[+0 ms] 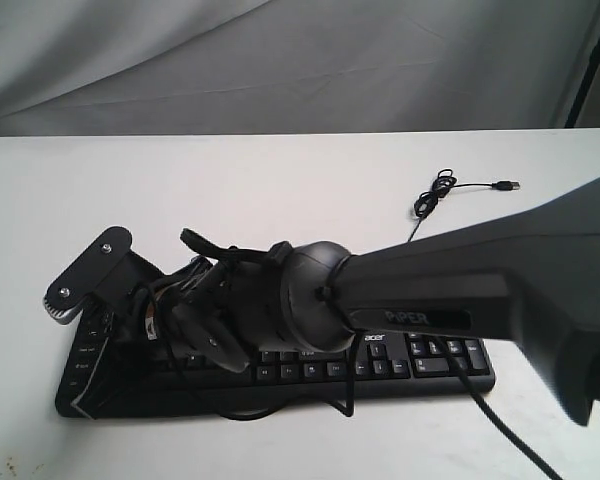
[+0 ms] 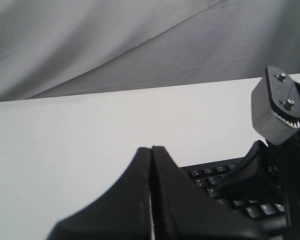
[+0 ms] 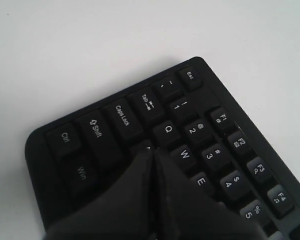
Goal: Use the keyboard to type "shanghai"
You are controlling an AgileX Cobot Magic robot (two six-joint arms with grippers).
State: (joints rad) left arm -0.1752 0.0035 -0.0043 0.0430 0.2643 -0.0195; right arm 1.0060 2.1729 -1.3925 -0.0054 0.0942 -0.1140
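Note:
The black keyboard [image 1: 435,362] lies along the near edge of the white table, with the "acer" logo showing beside my right arm. That arm reaches across from the right and covers most of the keys. My right gripper [image 3: 151,150] is shut with nothing in it. Its tip sits at the key just below Q and beside Caps Lock on the keyboard [image 3: 210,135], and I cannot tell whether it touches. In the exterior view the right gripper [image 1: 120,335] is over the keyboard's left end. My left gripper [image 2: 151,148] is shut and empty, held off the left end of the keyboard [image 2: 210,177].
The thin black USB cable [image 1: 437,192] lies coiled on the table behind the keyboard, its plug [image 1: 507,186] pointing right. The right arm's grey wrist mount [image 1: 88,270] rises over the keyboard's left end and shows as the grey mount [image 2: 276,112] in the left wrist view. A grey cloth hangs behind.

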